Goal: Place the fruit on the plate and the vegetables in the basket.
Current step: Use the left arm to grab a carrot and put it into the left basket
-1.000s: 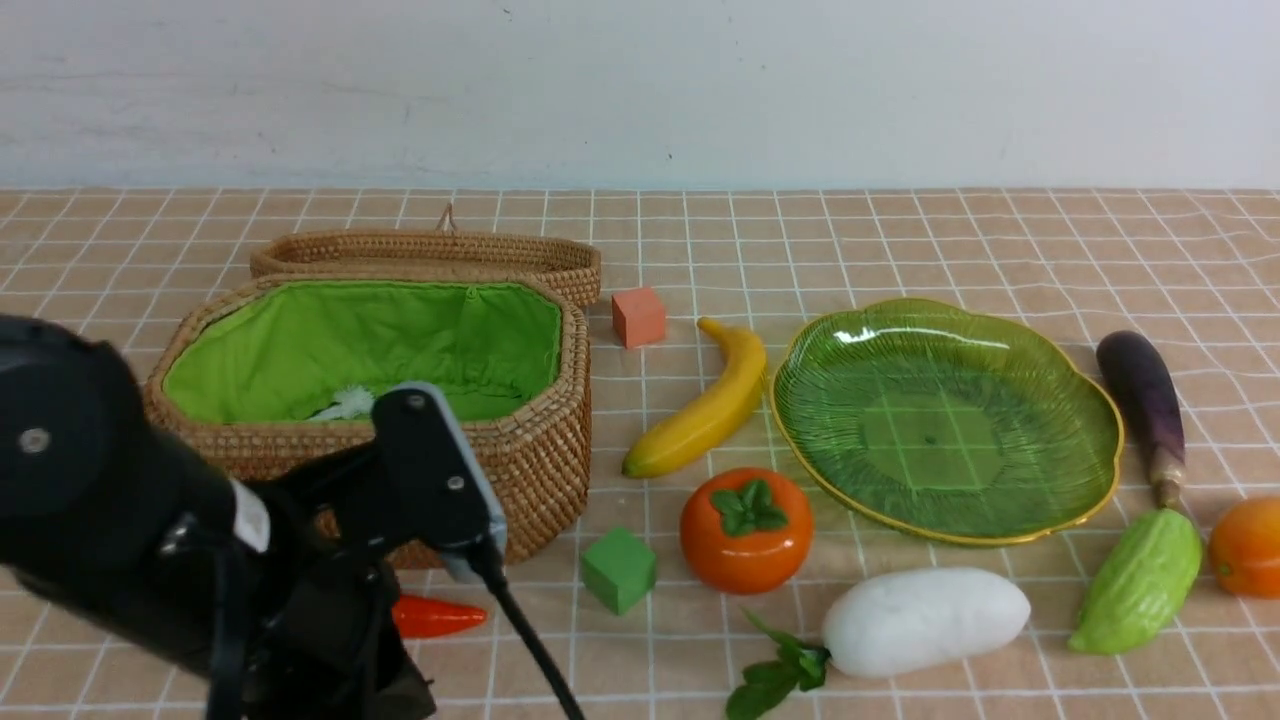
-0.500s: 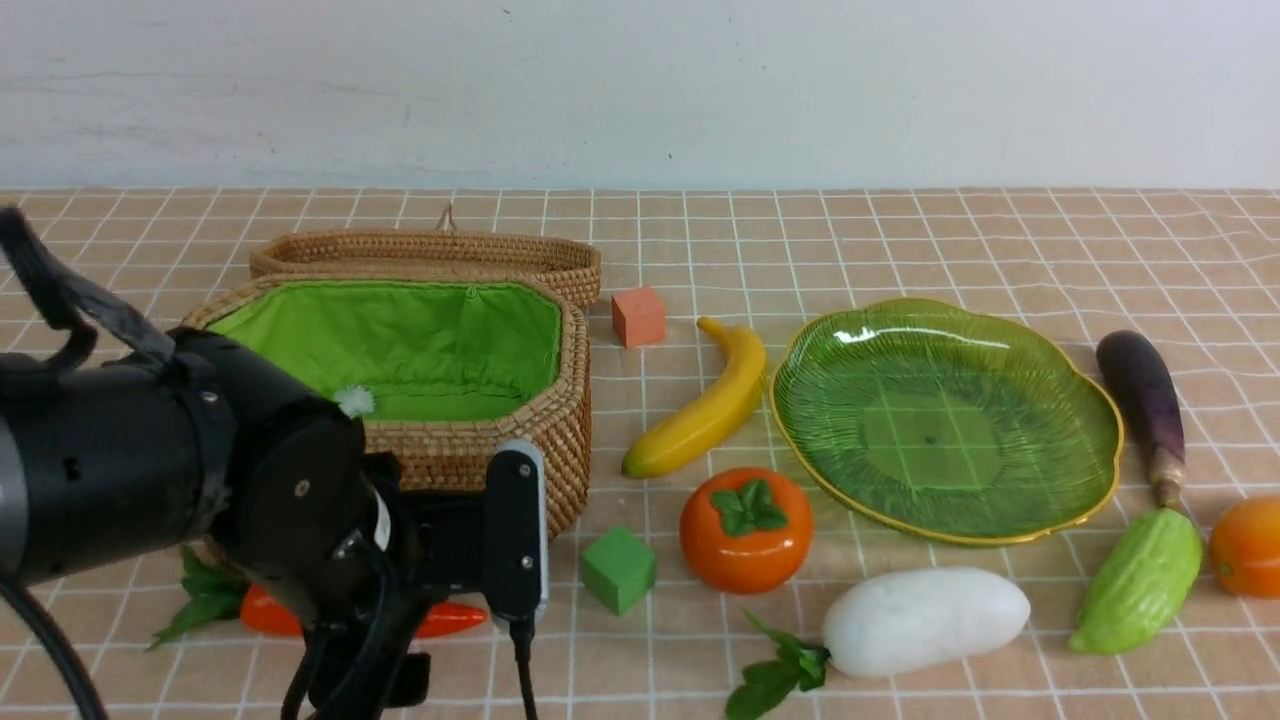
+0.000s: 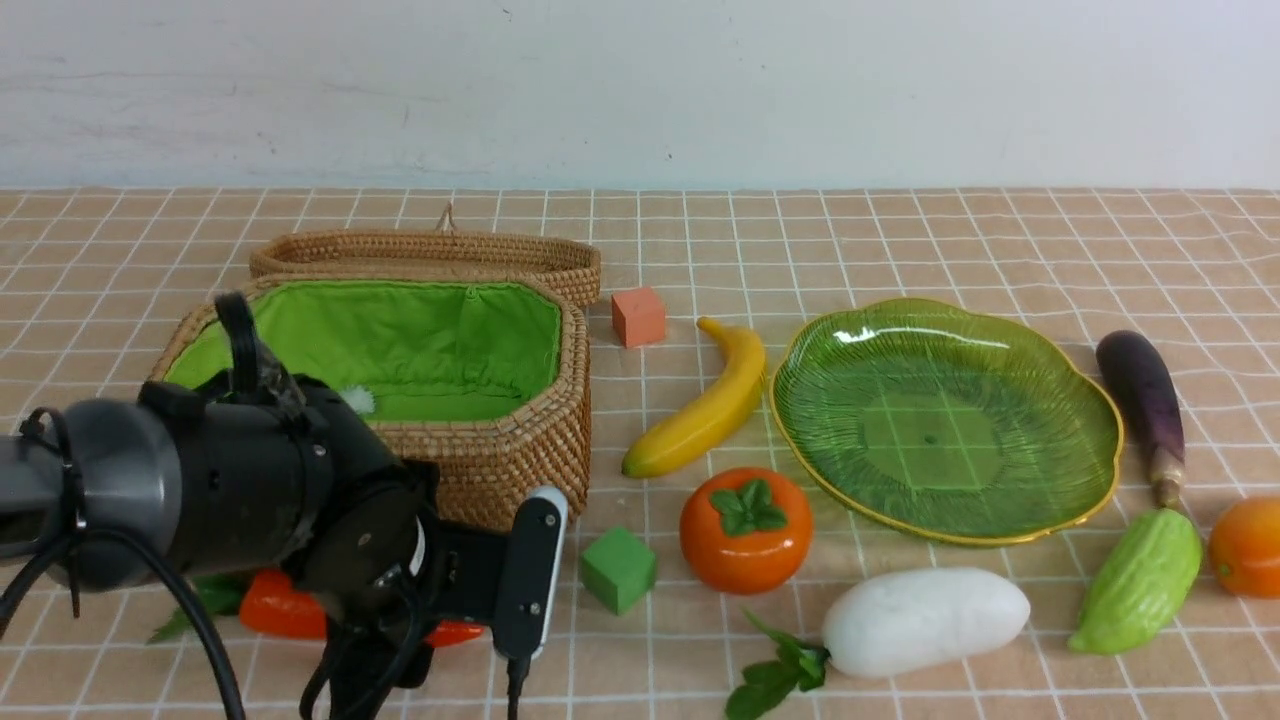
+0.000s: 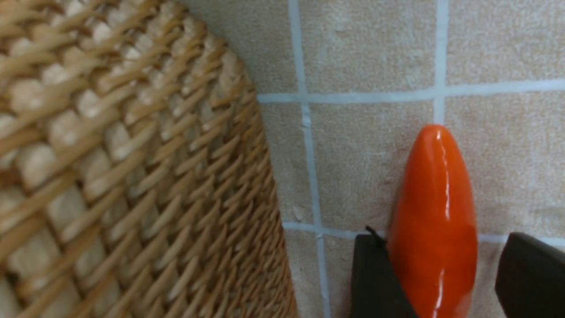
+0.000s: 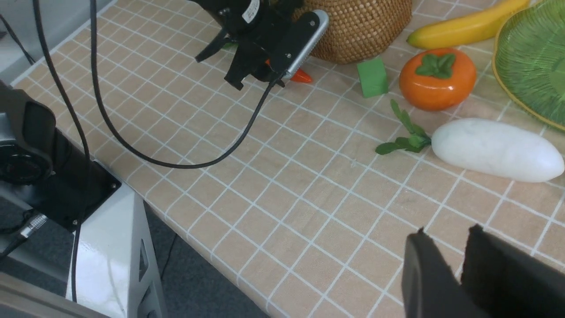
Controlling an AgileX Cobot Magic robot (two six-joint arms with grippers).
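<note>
At the far left, the left gripper (image 4: 441, 282) straddles the carrot (image 4: 435, 207), which lies on the table (image 3: 900, 250) just in front of the basket (image 3: 500, 470). Its jaws stand apart, one finger (image 4: 375, 278) against the carrot's side and the other clear of it. The carrot is glossy and tapered, so an off-centre squeeze could shove it sideways or squirt it out, and a lift so near the wicker wall could snag the rim. Counted left to right: one carrot, one basket with one lid (image 3: 430, 255) behind it, one orange cube (image 3: 639, 316), one green cube (image 3: 618, 569), one banana (image 3: 710, 400), one round orange fruit (image 3: 745, 545), one radish (image 3: 925, 620), one bare plate (image 3: 940, 430), one eggplant (image 3: 1140, 390), one gourd (image 3: 1140, 580), and one mango (image 3: 1250, 548) cut by the edge. The right gripper (image 5: 461, 265) is narrow, its fingers nearly together, and holds nothing.
</note>
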